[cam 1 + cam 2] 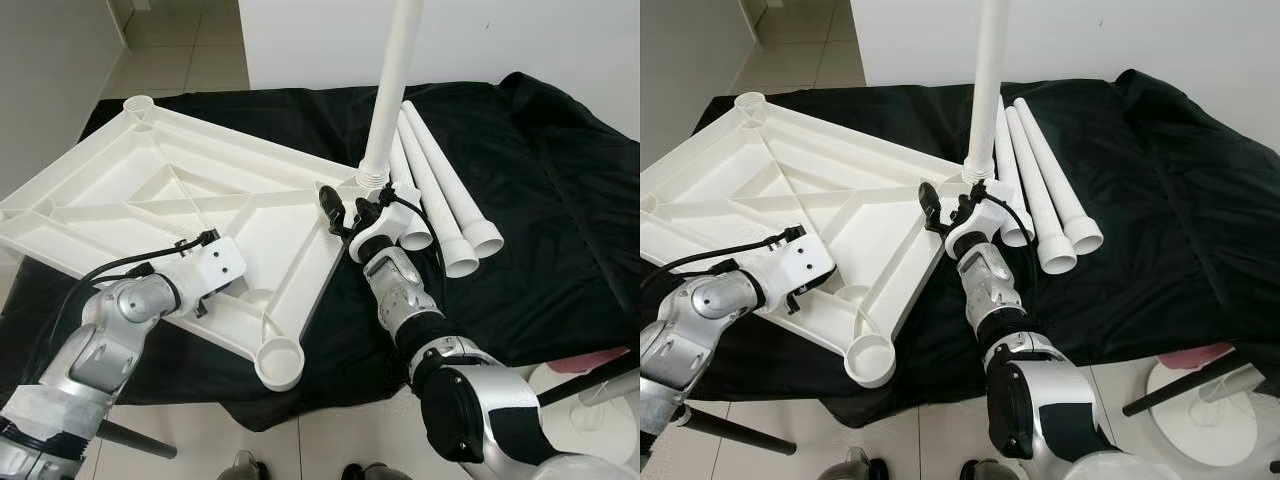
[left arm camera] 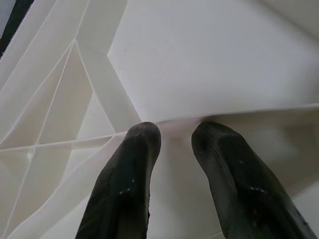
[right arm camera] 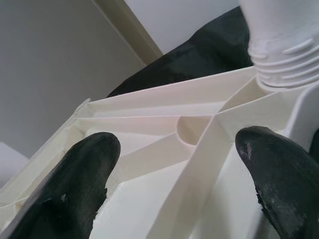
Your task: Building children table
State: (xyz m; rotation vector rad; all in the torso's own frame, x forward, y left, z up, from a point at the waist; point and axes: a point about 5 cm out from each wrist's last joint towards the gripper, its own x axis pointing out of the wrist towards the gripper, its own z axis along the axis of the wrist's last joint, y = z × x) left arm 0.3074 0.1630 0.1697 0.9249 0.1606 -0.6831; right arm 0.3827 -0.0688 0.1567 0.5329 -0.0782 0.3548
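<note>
The right gripper (image 3: 174, 184) gapes wide, empty, at the upturned white ribbed plastic tabletop (image 1: 150, 190). At its twelve o'clock stands a white threaded plastic leg (image 1: 388, 95). The left gripper (image 2: 174, 164), fingers slightly parted, presses the tabletop. Three loose white tubular legs (image 1: 445, 205) lie on black cloth (image 1: 560, 180).

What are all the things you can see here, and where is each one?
Tabletop: one, white, lying upside down on the black cloth, ribs facing up, round sockets at its corners.
Standing leg: one, white, upright in the corner socket near the right gripper, its threads visible.
Loose legs: three, white, lying side by side on the cloth beside the standing leg.
Black cloth: one, black, spread under everything.
Floor: pale tiles, beyond and in front of the cloth.
Left gripper: one, black fingers a little apart, over the tabletop's near edge.
Right gripper: one, black fingers wide open, at the corner by the standing leg.
</note>
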